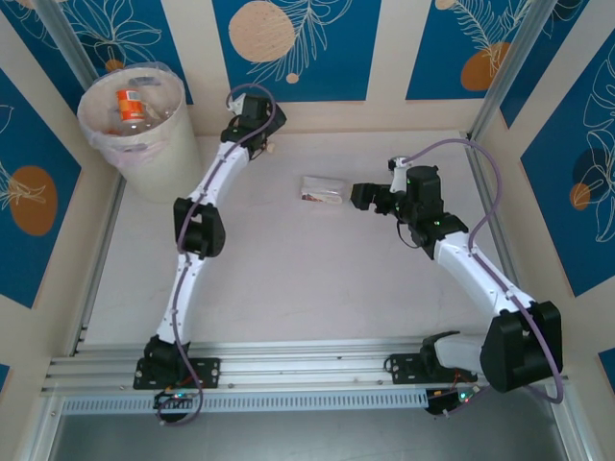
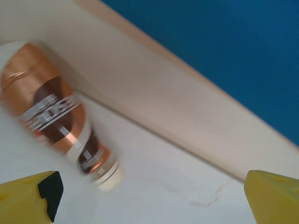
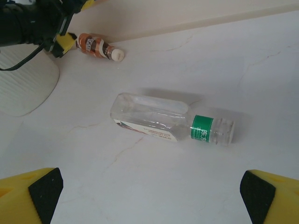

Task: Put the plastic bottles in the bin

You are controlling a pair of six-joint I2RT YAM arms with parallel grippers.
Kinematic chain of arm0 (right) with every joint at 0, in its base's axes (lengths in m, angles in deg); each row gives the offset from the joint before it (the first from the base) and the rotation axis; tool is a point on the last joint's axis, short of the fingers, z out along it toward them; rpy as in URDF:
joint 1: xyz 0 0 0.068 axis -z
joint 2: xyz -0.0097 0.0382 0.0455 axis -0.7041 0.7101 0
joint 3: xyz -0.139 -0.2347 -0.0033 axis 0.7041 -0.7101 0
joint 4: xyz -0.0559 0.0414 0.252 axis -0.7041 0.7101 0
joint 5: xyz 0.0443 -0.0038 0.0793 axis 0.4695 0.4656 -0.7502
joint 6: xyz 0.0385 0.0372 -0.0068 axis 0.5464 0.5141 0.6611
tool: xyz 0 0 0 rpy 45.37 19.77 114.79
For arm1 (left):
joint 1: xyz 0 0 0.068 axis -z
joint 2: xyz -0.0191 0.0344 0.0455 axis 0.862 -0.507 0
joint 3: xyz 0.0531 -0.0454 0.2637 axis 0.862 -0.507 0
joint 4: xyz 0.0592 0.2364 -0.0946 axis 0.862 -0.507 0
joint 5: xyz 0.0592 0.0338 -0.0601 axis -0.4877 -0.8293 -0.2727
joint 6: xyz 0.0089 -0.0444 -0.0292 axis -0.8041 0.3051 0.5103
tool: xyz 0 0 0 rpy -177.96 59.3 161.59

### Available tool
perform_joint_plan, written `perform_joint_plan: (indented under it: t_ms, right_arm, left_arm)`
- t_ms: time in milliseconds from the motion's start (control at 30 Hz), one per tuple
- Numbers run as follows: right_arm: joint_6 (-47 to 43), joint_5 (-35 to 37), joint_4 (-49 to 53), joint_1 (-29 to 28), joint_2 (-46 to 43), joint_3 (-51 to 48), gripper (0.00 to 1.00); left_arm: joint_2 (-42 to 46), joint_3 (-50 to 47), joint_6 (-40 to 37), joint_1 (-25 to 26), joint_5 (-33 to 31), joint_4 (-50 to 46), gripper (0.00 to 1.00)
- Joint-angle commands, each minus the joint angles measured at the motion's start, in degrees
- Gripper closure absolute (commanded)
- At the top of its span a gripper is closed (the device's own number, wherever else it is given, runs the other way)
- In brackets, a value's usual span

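— Hovering over which one, that left claw (image 2: 152, 198)?
— It is hanging with its fingers spread wide and nothing between them, over the brown-labelled bottle (image 2: 60, 119), which is lying on its side on the table (image 1: 288, 279), close against the far wall (image 2: 177, 98)
— And the right claw (image 3: 149, 196)?
— It is standing just as wide and just as empty, facing the green-banded bottle (image 3: 173, 123), which is lying flat mid-table, well apart from the bin (image 1: 163, 163)
— How should the left one be going about it?
— Probably by coming down across the body rather than the cap, since a round bottle is likely to be rolling off a glancing pinch. With the wall so near, the far finger is needing room to slip behind
— And the count?
— Three bottles are showing: two lying on the table, and one orange-labelled bottle (image 1: 129, 106) sitting inside the single bin. Whether more are lying beneath it, nobody is able to tell. Two claws, neither carrying anything
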Motion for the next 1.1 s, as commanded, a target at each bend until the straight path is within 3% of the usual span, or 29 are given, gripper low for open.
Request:
perform_joint_plan:
  t_ms: [0, 100, 200, 267, 700, 767, 933, 1067]
  right_arm:
    - [0.4, -1.2, 0.1, 0.6, 1.8, 1.4, 0.00]
    - [0.7, -2.2, -0.1, 0.8, 3.7, 2.4, 0.00]
    - [1.1, -3.0, 0.4, 0.9, 5.5, 3.6, 0.00]
    - [1.2, -3.2, 0.9, 1.0, 6.6, 4.2, 0.00]
    - [1.1, -2.8, 1.5, 1.0, 9.3, 5.4, 0.00]
    - [0.9, -2.8, 2.1, 0.9, 9.3, 5.7, 0.00]
    - [0.2, -1.9, 2.4, 1.0, 8.6, 5.0, 0.00]
    - [0.1, -1.9, 1.7, 1.1, 9.0, 4.7, 0.00]
  left_arm:
    - [-11.5, 19.8, 5.6, -0.2, -2.8, -8.2, 0.00]
    - [-14.7, 19.3, 7.9, -0.6, -2.6, -4.6, 0.00]
    - [-17.9, 19.8, 5.6, -0.9, 5.0, 6.5, 0.00]
    - [-18.7, 19.9, 4.3, -0.9, 6.5, 10.9, 0.00]
    - [-18.2, 21.7, -1.6, -1.9, 10.7, 13.7, 0.00]
    - [-16.8, 21.7, -5.9, -2.5, 12.1, 12.9, 0.00]
    - [-11.1, 21.8, -30.8, -4.4, 11.0, 2.1, 0.00]
    - [-10.2, 21.7, -33.6, -8.1, 9.8, -4.3, 0.00]
